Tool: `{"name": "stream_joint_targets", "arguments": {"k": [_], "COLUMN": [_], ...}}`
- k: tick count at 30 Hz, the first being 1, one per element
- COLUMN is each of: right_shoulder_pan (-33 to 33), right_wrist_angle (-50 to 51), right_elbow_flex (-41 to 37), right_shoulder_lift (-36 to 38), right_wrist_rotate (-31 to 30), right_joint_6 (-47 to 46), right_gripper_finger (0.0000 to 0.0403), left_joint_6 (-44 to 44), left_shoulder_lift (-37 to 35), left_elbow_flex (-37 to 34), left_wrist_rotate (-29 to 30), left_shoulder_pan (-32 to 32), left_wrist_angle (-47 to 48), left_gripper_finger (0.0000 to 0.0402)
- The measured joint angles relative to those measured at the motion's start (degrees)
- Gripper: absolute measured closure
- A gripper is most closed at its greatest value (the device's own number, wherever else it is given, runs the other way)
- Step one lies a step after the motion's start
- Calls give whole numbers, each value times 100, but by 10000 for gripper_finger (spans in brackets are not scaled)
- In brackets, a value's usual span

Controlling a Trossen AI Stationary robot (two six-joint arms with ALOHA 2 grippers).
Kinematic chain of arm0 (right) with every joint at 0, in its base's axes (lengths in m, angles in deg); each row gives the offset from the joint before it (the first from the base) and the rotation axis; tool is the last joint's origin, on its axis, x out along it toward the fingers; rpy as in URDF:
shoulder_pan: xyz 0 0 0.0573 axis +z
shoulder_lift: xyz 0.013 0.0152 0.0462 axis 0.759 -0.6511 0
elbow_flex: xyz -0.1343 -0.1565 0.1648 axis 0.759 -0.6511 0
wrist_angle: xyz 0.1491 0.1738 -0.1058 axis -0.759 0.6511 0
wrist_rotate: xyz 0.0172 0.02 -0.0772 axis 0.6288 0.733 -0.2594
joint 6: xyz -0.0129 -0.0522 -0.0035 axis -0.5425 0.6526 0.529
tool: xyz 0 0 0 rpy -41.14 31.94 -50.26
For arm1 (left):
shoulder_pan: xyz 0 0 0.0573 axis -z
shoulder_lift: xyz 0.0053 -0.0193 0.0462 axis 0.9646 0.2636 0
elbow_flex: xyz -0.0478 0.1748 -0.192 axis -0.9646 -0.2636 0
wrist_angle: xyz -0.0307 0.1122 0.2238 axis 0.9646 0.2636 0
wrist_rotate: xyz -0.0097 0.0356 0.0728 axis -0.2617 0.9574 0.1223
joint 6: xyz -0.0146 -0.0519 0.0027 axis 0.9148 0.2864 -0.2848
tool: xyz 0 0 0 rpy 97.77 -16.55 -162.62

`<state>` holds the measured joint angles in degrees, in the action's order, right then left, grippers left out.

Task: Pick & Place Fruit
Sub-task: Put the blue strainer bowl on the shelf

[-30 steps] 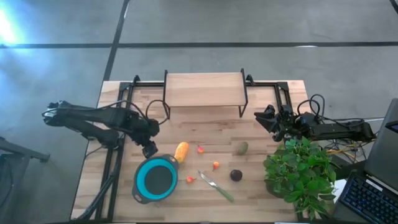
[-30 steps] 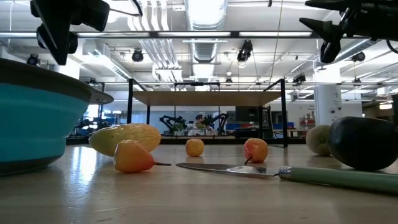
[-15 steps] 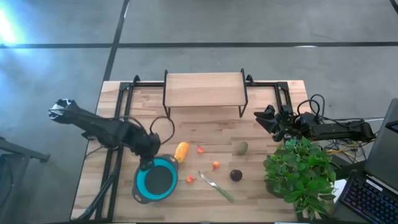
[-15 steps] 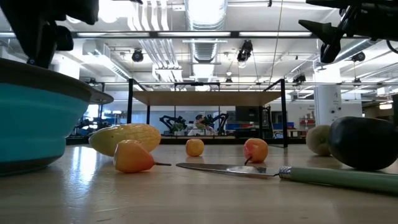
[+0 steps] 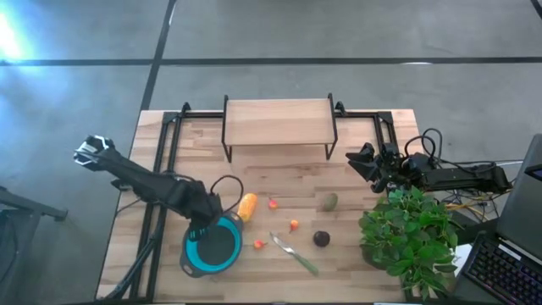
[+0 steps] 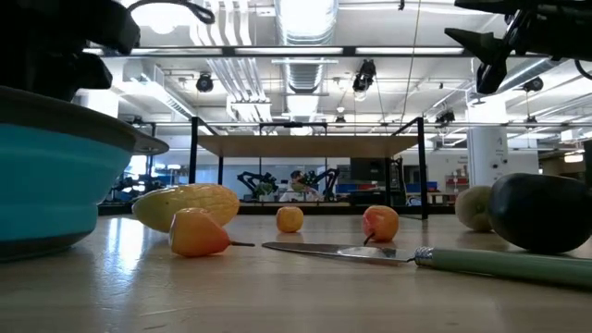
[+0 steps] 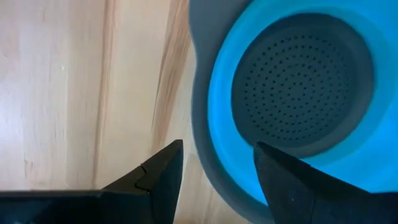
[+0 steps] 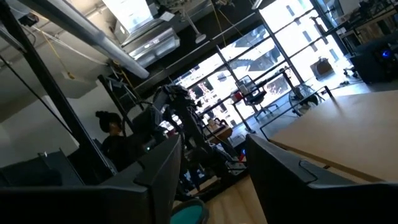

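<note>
The fruit lies loose on the wooden table: an orange-yellow long piece, an olive-green oval, a dark round one and three tiny red-orange ones. A blue bowl with a grey rim stands near the front left. My left gripper points down, open, over the bowl's far-left rim, one finger on either side above it. It touches nothing. My right gripper waits open at the right, raised off the table.
A green-handled knife lies between the bowl and the dark fruit. A wooden shelf on a black frame stands at the back. A potted plant fills the right front corner. Bare wood lies between the shelf and the fruit.
My left gripper has moved toward the table's near edge and sunk, from beside the long orange-yellow fruit to above the bowl's rim, rolling about its own axis on the way. Its fingers have stayed apart. The fruit and bowl have not moved.
</note>
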<state>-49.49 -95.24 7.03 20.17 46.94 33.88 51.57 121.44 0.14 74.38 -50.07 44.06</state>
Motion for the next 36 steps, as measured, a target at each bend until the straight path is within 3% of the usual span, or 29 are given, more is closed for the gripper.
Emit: {"name": "stream_joint_targets", "arguments": {"k": [17,21,29,36], "right_shoulder_pan": [0,-2,-2,-2], "right_wrist_angle": [-2,-2,-2,12], "right_elbow_flex": [0,0,0,0], "right_shoulder_lift": [0,0,0,0], "right_wrist_rotate": [-9,-9,-9,-11], "right_joint_6": [42,42,42,174], "right_gripper_finger": [202,211,225,221], "left_joint_6": [684,747,834,1393], "left_shoulder_lift": [221,219,0,-392], "left_elbow_flex": [-870,-914,-897,-911], "left_wrist_rotate": [-580,-795,-936,-1079], "left_shoulder_pan": [0,0,-4,-4], "left_wrist_angle": [-940,-969,-1082,-991], "left_gripper_finger": [203,241,379,369]}}
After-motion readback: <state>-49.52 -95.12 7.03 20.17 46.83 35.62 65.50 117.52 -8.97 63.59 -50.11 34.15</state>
